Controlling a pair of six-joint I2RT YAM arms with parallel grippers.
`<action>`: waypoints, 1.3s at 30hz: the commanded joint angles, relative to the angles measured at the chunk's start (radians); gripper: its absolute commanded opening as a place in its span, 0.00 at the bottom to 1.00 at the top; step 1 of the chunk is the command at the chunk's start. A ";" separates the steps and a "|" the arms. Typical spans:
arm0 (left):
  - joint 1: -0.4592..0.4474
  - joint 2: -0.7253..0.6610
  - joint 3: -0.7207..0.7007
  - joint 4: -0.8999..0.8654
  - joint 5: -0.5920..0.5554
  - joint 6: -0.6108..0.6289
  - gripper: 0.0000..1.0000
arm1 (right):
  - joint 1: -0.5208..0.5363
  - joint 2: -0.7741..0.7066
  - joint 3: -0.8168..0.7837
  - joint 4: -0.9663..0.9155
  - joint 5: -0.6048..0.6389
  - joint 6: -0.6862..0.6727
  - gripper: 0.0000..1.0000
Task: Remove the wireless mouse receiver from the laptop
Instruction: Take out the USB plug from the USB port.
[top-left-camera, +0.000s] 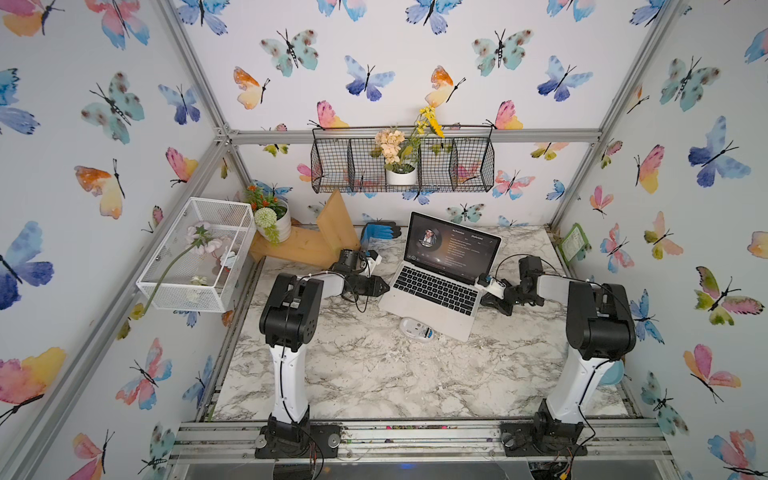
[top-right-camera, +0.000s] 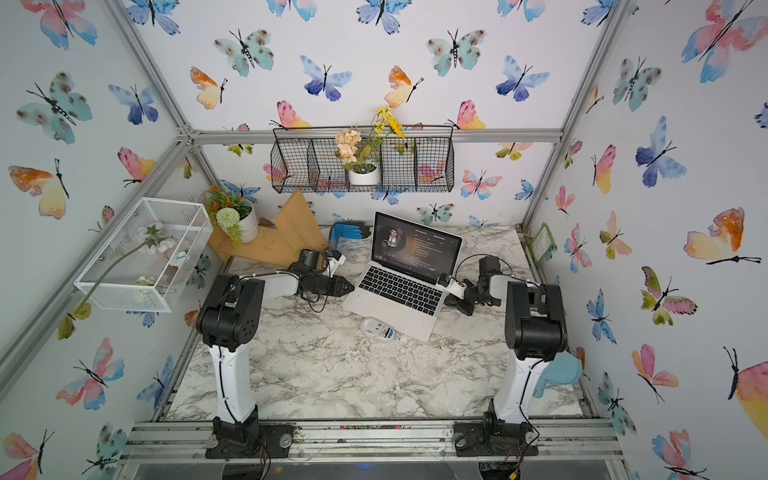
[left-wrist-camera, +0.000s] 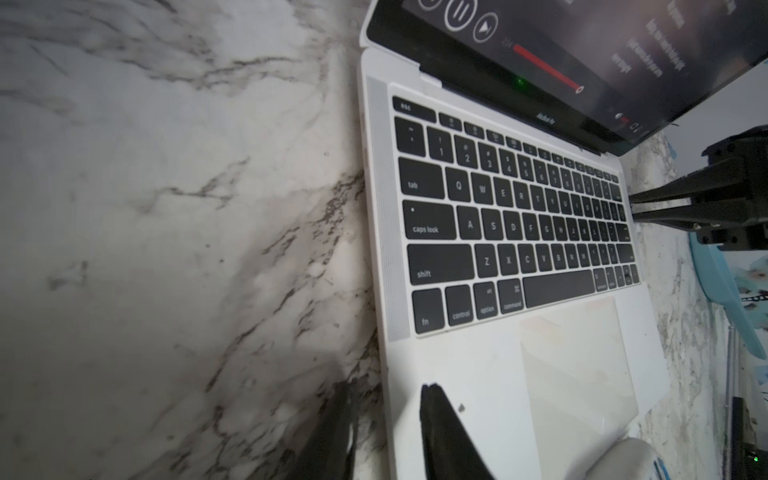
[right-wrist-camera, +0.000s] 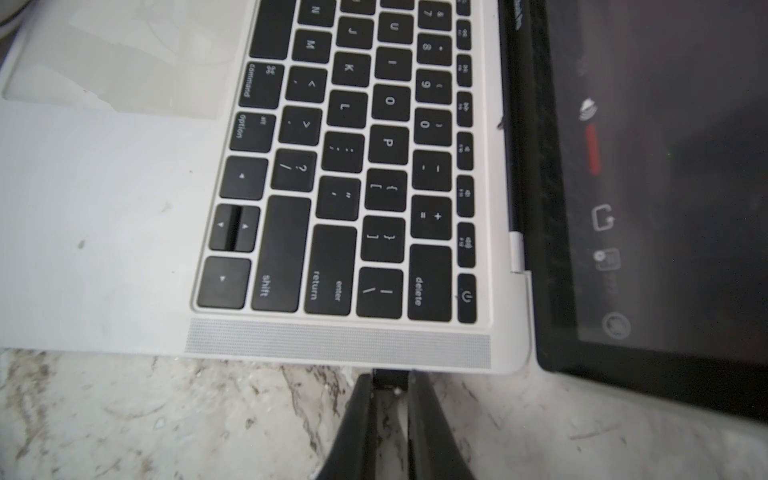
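The laptop (top-left-camera: 432, 309) (top-right-camera: 399, 309) lies open in the middle of the marble table, its dark screen facing me. A small black wireless mouse receiver (right-wrist-camera: 389, 377) sticks out of its right edge (right-wrist-camera: 332, 345). My right gripper (right-wrist-camera: 390, 376) (top-left-camera: 483, 300) is shut on it, one finger against each side. My left gripper (left-wrist-camera: 386, 390) (top-left-camera: 385, 286) is at the laptop's left front edge and is open. One of its fingers (left-wrist-camera: 432, 415) is over the palm rest (left-wrist-camera: 469, 361); the other is blurred over the table beside the edge.
A white mouse (top-left-camera: 415, 330) (top-right-camera: 376, 329) lies by the laptop's front edge. A blue glove (top-left-camera: 376, 232), a wooden stand (top-left-camera: 307, 245) and a flower pot (top-left-camera: 276, 222) sit behind it on the left. A white wire basket (top-left-camera: 195, 253) hangs at the left wall.
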 joint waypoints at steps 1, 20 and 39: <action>-0.008 0.048 -0.012 -0.075 -0.110 -0.020 0.27 | 0.028 0.029 -0.017 -0.014 0.057 0.007 0.12; -0.083 0.053 0.040 -0.193 -0.332 0.046 0.06 | 0.028 0.005 -0.061 0.057 0.138 0.005 0.08; -0.082 0.053 0.034 -0.178 -0.327 0.049 0.07 | -0.016 -0.087 -0.124 0.046 0.135 -0.048 0.11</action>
